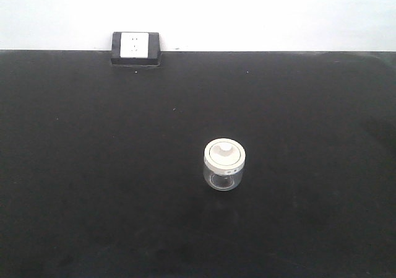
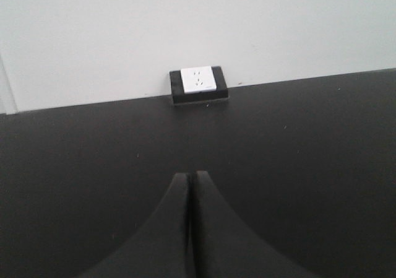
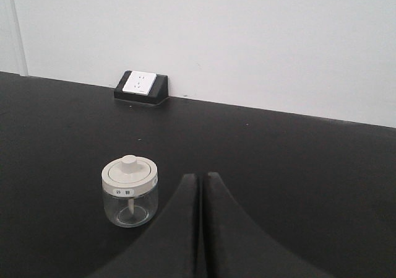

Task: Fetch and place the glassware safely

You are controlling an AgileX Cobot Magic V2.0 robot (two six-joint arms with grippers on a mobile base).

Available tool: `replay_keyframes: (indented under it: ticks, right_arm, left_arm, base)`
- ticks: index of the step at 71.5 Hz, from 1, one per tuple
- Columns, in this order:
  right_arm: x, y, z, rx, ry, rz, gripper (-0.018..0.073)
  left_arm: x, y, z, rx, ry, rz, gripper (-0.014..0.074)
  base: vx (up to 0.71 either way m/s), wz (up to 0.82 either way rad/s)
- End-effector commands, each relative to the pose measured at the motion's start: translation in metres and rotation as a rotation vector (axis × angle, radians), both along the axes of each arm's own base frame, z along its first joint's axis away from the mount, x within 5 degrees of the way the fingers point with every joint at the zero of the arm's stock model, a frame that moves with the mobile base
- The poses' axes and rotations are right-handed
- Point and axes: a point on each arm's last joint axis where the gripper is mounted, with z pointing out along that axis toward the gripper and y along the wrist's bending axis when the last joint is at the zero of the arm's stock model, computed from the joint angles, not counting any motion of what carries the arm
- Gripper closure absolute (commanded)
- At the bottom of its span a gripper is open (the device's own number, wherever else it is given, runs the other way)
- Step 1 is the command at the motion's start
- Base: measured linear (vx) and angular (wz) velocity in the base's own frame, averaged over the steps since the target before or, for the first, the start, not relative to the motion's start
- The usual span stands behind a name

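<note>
The glassware is a small clear glass jar with a round white knobbed lid, standing upright on the black table near its middle. In the right wrist view the jar sits just left of my right gripper, whose black fingers are pressed together with nothing between them. My left gripper is shut and empty too, pointing toward the back wall; the jar does not appear in that view. Neither gripper shows in the front view.
A black wall socket box with a white face sits at the table's back edge against the white wall, also visible from both wrists as the socket box. The black table spreads wide around the jar.
</note>
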Motion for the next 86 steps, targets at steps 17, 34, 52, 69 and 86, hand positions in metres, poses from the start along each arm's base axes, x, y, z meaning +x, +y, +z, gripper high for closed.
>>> replay_keyframes:
  ticks: [17,34,52,69,86]
  right_arm:
    - [0.0008,0.0012,0.0131,0.002,-0.074,0.007,0.0567]
    - [0.0008,0.0011,0.0129,0.001,-0.072,0.006,0.0567]
    - [0.0008,0.0011,0.0129,0.001,-0.072,0.006,0.0567]
    - [0.0008,0.0011,0.0129,0.001,-0.072,0.006,0.0567]
    - [0.0008,0.0011,0.0129,0.001,-0.072,0.006,0.0567]
  left_arm:
    - [0.0006,0.0025,-0.0043,-0.128,-0.096,0.047,0.0603]
    - [0.0006,0.0025,-0.0046,-0.128,-0.093,0.047,0.0603]
    - [0.0006,0.0025,-0.0048,-0.138,-0.090,0.047,0.0603]
    - [0.0006,0.0025,-0.0046,-0.138,-0.090,0.047,0.0603]
    - [0.0006,0.0025,-0.0046,-0.138,-0.090,0.047,0.0603]
  base:
    - [0.00,0.00]
    - [0.00,0.00]
    - [0.00,0.00]
    - [0.00,0.00]
    - [0.00,0.00]
